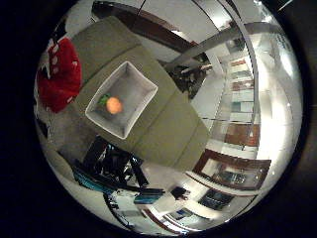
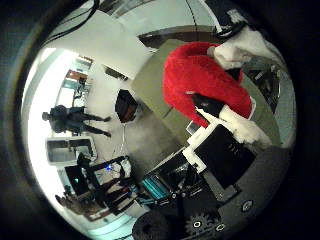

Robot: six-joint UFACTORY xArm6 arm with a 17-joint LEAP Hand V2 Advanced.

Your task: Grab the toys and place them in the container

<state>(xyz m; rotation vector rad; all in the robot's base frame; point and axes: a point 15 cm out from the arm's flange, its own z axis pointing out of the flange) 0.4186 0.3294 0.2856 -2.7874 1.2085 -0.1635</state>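
One red plush toy (image 2: 200,82) with white spots, close against the palm and gripped by curled white and black fingers (image 2: 240,127) of the hand (image 2: 225,150). Held above the olive-green table (image 1: 168,124), off to one side of the white square container (image 1: 140,81). Inside the container, one orange toy (image 1: 114,105) with a green leaf, well apart from the hand.

red white-dotted plush toy (image 1: 58,74), white container (image 1: 122,98), orange toy (image 1: 114,105), olive table (image 1: 168,124)
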